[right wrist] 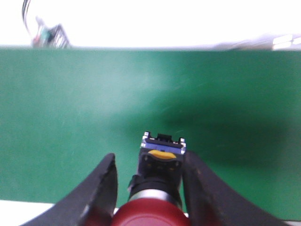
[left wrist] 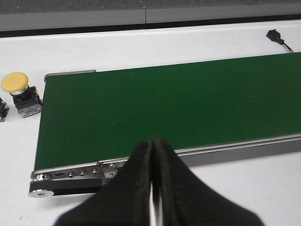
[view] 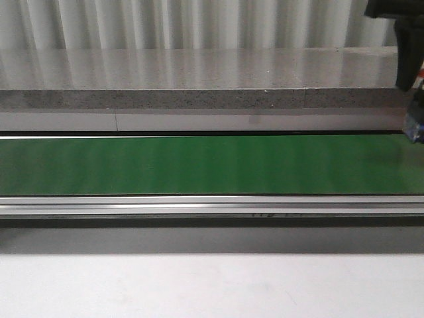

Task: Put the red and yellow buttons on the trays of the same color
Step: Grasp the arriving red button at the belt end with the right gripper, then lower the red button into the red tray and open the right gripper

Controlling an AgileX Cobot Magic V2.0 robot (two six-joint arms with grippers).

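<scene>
The white worktop (left wrist: 225,42) spreads around a long green conveyor belt (view: 199,164), which runs across the whole front view from edge to edge, with a silver rail (view: 199,204) along its near side and a grey speckled ledge (view: 199,99) behind it. In the left wrist view the belt's end shows, with a roller (left wrist: 42,178) at its corner and white surface beyond it on three sides; the green surface itself carries nothing in that view, leaving wide open room along it. The right arm (view: 404,40) hangs in at the upper right edge of the front view, largely cut off by the frame. The right pincer (right wrist: 149,188) is over the belt, its fingers (right wrist: 101,193) spread on either side of a red button (right wrist: 148,217); the button's black body and blue-edged base point away from the camera, and whether the pads actually press on it cannot be told. The left pincer (left wrist: 151,188) is pressed together with nothing between its tips, just beyond the belt's near rail. A yellow button (left wrist: 16,84) stands upright on the worktop just beside the belt's end, apart from its edge. A small black plug (left wrist: 274,35) with its cable lies near the far side of the belt.
</scene>
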